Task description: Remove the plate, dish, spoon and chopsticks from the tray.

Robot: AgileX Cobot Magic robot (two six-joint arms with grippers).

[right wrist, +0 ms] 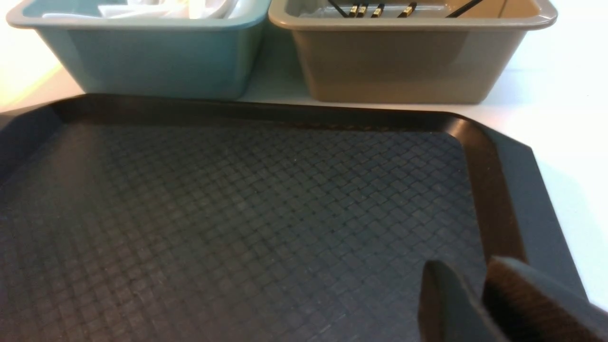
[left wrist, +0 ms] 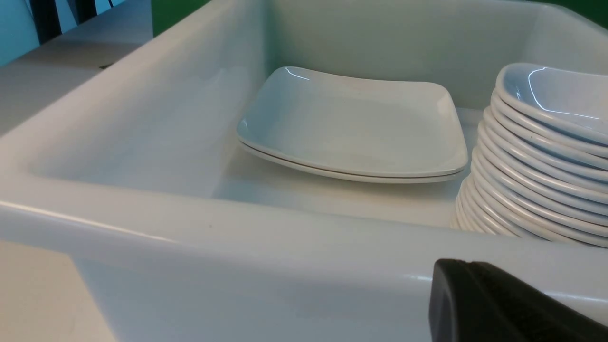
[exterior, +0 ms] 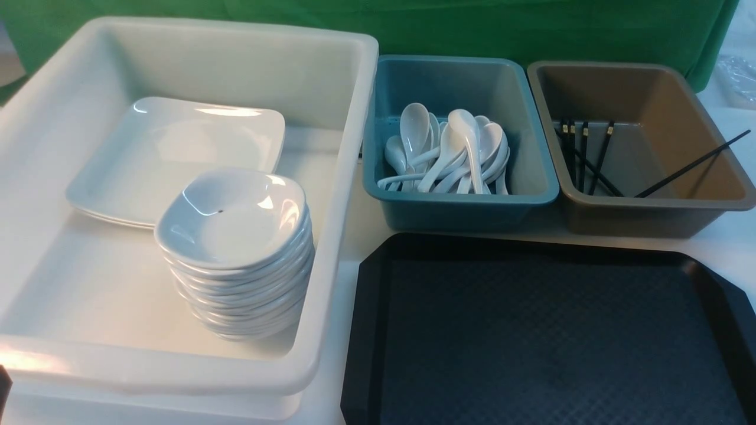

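Note:
The black tray (exterior: 366, 295) lies at the front right with nothing on it; it also fills the right wrist view (right wrist: 237, 213). The plate (exterior: 177, 153) lies on another like it in the white tub (exterior: 348, 195), also in the left wrist view (left wrist: 351, 128). The dish (exterior: 230, 215) tops a stack of several beside the plates (left wrist: 551, 95). Several spoons (exterior: 455, 153) lie in the teal tub. Chopsticks (exterior: 590, 156) lie in the brown tub. My left gripper (left wrist: 468, 264) is shut and empty, outside the white tub's near wall. My right gripper (right wrist: 463, 260) is part open and empty, low over the tray's near right corner.
The teal tub (exterior: 549, 189) and the brown tub (exterior: 655, 218) stand side by side just behind the tray. One chopstick (exterior: 691, 165) leans over the brown tub's right rim. A green backdrop (exterior: 531, 29) closes the far side.

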